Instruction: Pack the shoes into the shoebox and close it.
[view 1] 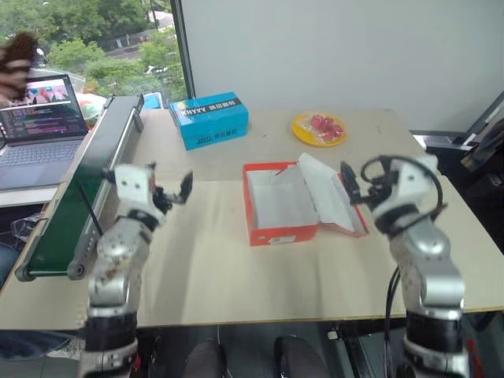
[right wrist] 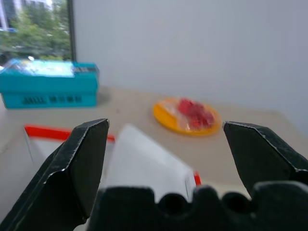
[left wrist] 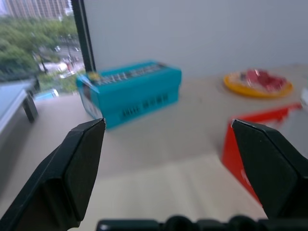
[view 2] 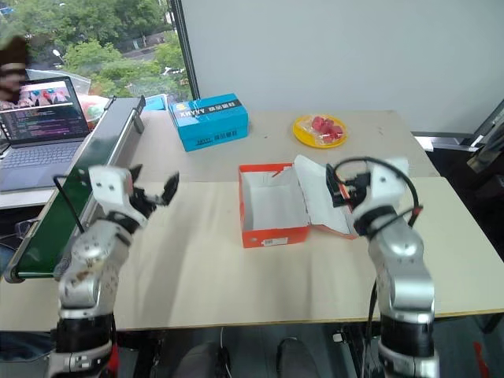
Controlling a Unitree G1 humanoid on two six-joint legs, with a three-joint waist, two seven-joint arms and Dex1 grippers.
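Raised over the near edge of the worktop (view 1: 213, 276): left claw (view 1: 169, 189) and right claw (view 1: 356, 183), both spread wide and empty, probably poised to start. Between them, shoebox (view 1: 272, 206) lying open, white inside bare, lid leaning back toward the right claw, ready for loading. No shoes on the worktop. Farther back, blue box (view 1: 210, 119) and yellow plate (view 1: 318, 128).

Left wrist: black fingers (left wrist: 72, 168) parted, framing blue box and shoebox corner.

Right wrist: parted too, over the propped lid.
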